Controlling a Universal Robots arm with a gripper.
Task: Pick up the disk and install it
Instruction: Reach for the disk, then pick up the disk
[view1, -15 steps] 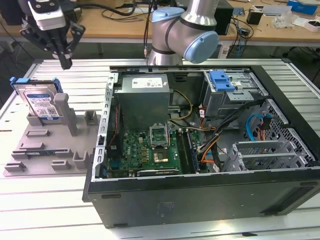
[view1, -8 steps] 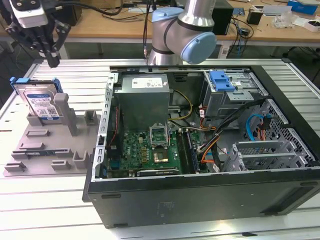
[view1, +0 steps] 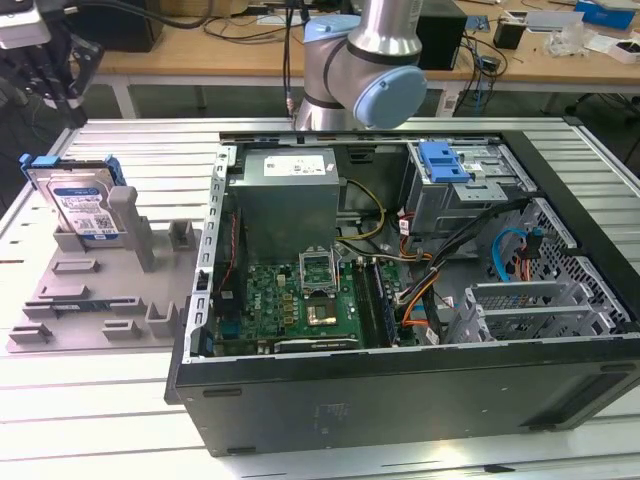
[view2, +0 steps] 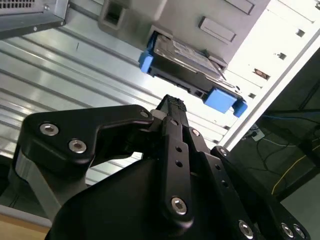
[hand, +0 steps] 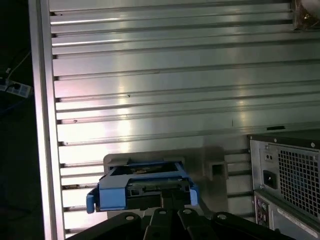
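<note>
while the pincer (view1: 68, 98) hangs above it without touching, the disk (view1: 85, 205) stands on edge in a slot of the grey holder (view1: 100, 290) on the slatted desk (view1: 90, 400), at the exterior view's left, beside the open computer case (view1: 400, 390). it's a flat silver drive with a blue-and-white label, ringed by a blue plastic bracket. the pincer is clenched on nothing

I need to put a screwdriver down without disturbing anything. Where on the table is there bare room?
Bare slats of the table lie in front of the grey tray, at the exterior view's left. A narrower strip runs before the computer case. The tray's far end is crowded: the disk stands there.
</note>
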